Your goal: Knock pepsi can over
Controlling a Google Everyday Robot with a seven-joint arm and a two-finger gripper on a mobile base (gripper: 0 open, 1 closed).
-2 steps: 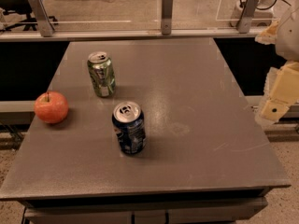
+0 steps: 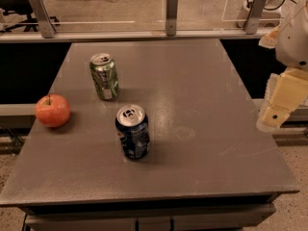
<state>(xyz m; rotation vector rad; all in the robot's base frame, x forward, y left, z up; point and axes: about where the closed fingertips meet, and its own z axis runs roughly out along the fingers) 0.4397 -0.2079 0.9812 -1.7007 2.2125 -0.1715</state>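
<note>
Claw (image 2: pixel 275 110) is hanging out past the right-hand edge of the worktop (image 2: pixel 207 105), off to the side and above the surface. Nothing in it that I can see, and honestly I can't tell whether it's open or closed from this angle.

Pepsi can (image 2: pixel 133 133) is standing upright on the worktop, toward the front and a bit left of centre, with its silver top and tab facing up. So its long axis is vertical and the job isn't done yet.

The bit that matters: the can sits left of the claw, lower down and well apart from it, with only bare worktop between them. There's just the one arm, so my guess is it has to come in over the right edge and travel leftward. It should meet the can high on its side. Hit it low and I reckon it just skids instead of tipping.

Going outward from the can, the green can (image 2: pixel 104 76) is behind it and slightly left, also upright, near but not touching. The apple (image 2: pixel 52 110) is further left, close to the worktop's left edge. A leftward shove sends the pepsi can roughly toward the apple, so it could roll into it once it's down. Too deep a reach might clip the green can instead.
</note>
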